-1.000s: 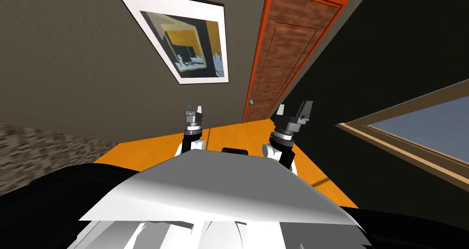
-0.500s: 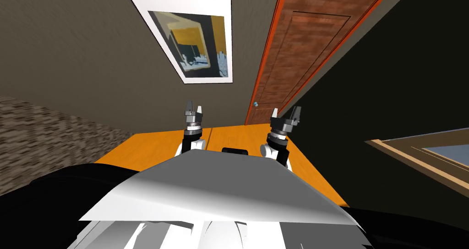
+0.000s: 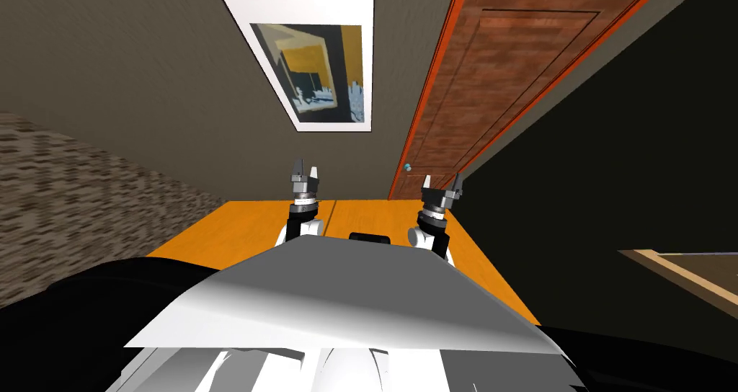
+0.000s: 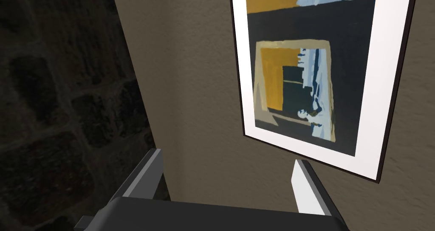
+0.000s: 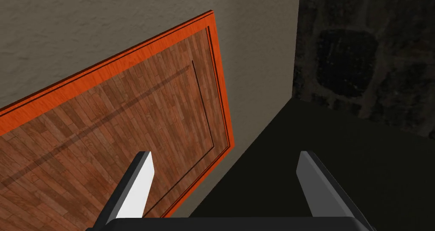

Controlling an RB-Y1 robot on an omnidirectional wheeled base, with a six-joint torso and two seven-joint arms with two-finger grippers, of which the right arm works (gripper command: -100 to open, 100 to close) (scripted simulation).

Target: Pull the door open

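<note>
Ahead right: brown plank door (image 3: 504, 63), orange frame (image 5: 106, 69), knob (image 3: 408, 167); left end effector (image 3: 305, 172), right end effector (image 3: 440, 185) spread.

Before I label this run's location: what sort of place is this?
Likely a house corridor: a reddish-brown panelled wooden door in an orange frame, a white-bordered abstract painting on a grey-brown wall, and an orange floor.

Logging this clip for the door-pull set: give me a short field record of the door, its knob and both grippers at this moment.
door: brown, wood-patterned, appears shut in its orange frame
knob: small, bluish, at the door's edge, untouched
right gripper: open, empty, pointing at the door, short of the knob
left gripper: open, empty, pointing toward the framed picture
task stage: nothing grasped yet
</note>
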